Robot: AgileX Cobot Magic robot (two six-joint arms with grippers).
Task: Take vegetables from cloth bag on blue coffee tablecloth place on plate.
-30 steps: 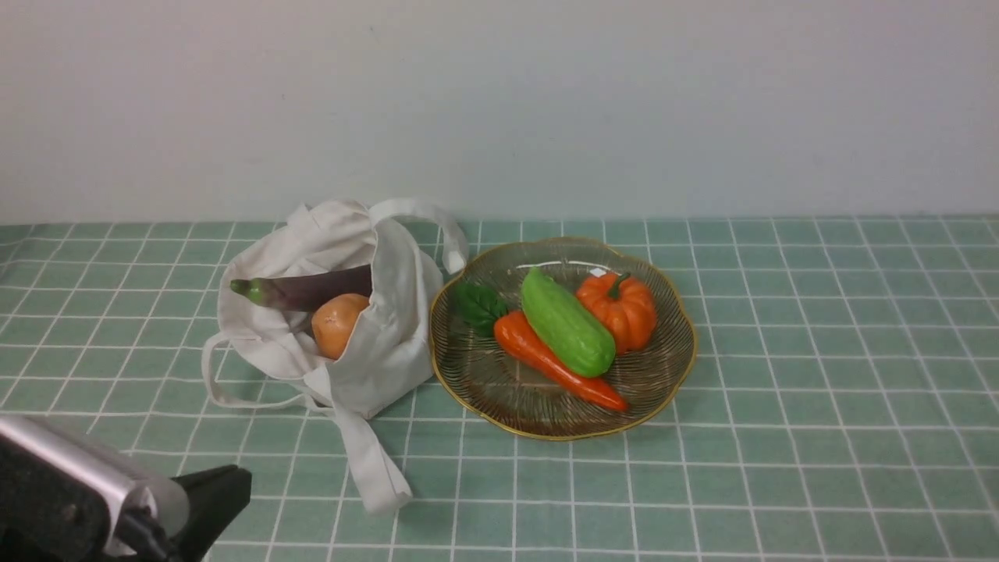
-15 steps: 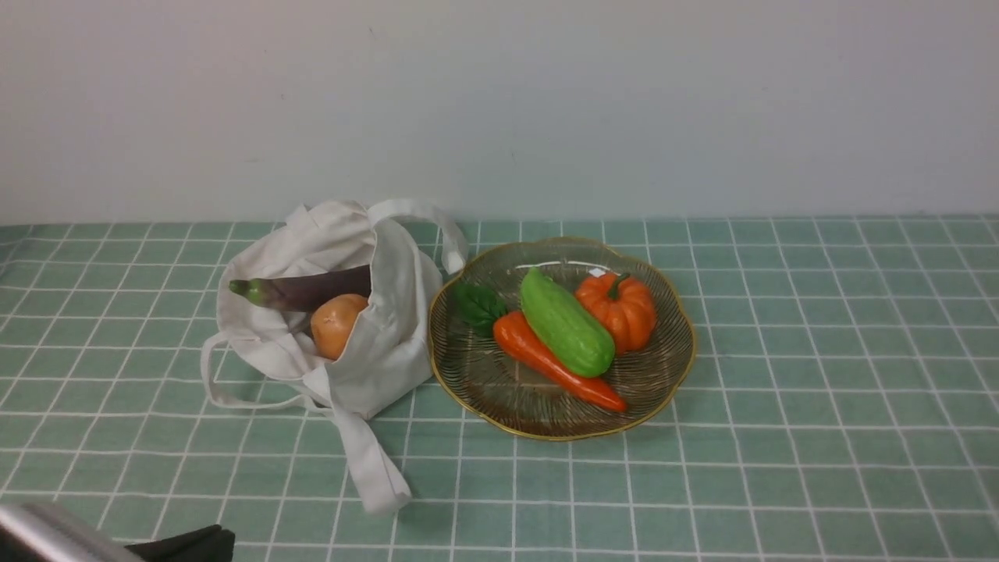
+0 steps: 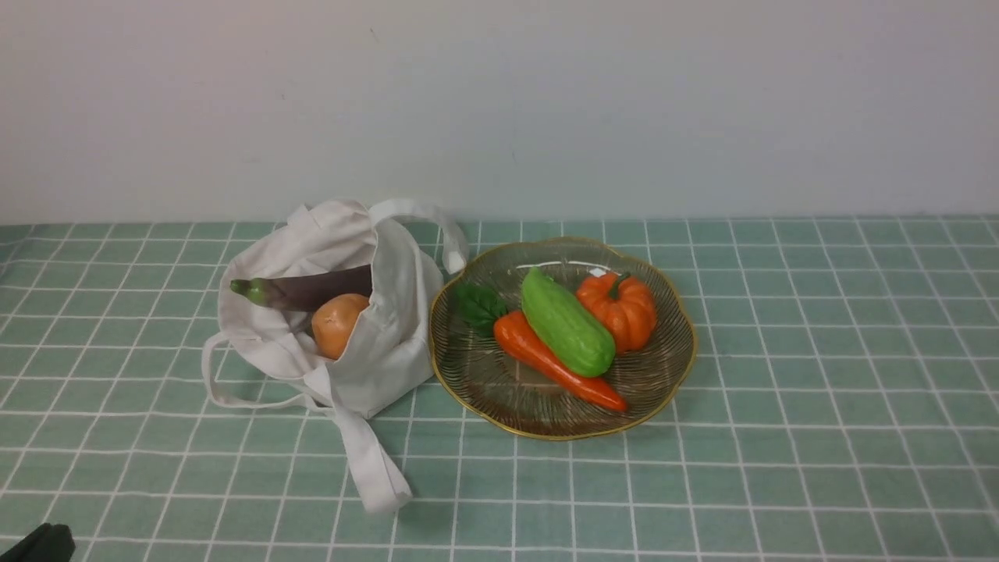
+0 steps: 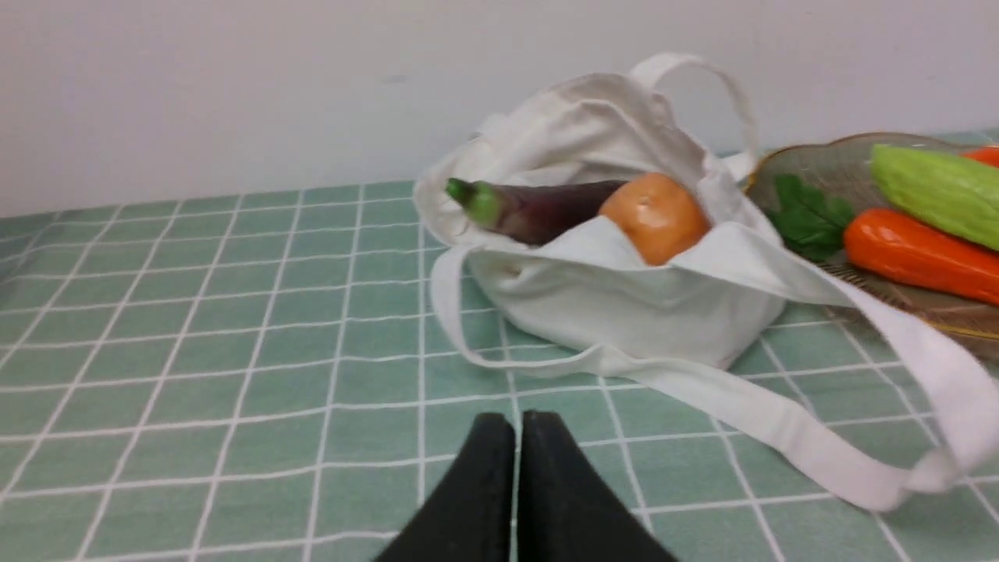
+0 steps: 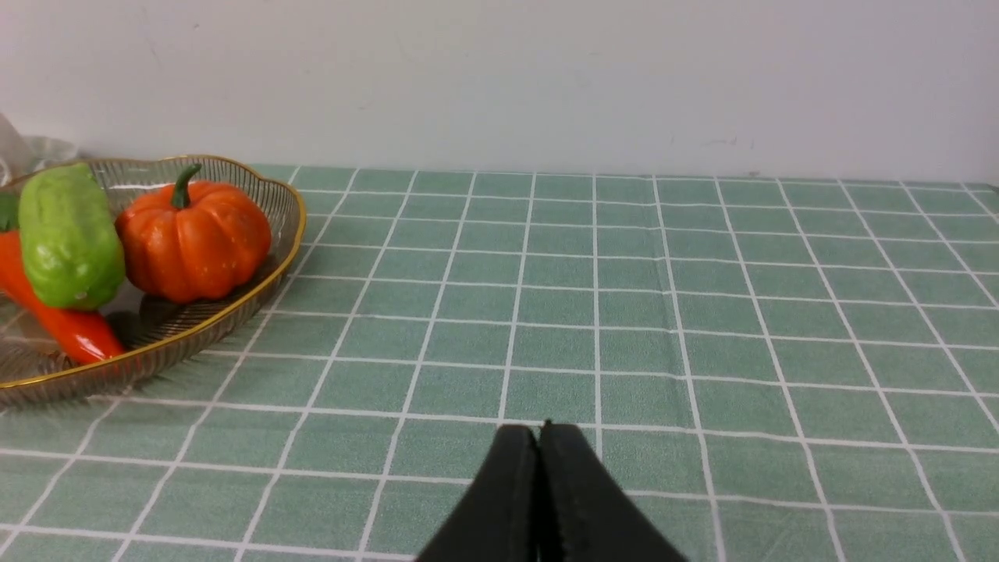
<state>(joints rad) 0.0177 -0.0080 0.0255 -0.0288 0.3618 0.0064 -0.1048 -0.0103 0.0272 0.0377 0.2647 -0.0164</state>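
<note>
- The cloth bag (image 3: 328, 312) is lying left of centre on the blue coffee tablecloth (image 3: 780, 390), holding the eggplant (image 3: 304, 289) and the tan round vegetable (image 3: 337, 322).
- The plate (image 3: 671, 367) is sitting just beside it, carrying the green gourd (image 3: 566, 321).
- The left gripper (image 4: 517, 425) and right gripper (image 5: 538, 437) are in the air near the front edge, jaws together and empty.
- Next move, judged: drawing the left gripper further back from the bag.

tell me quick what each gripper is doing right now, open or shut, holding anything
Left gripper: shut, holding nothing, short of the cloth bag.
Right gripper: shut, holding nothing, over the tablecloth.
</note>
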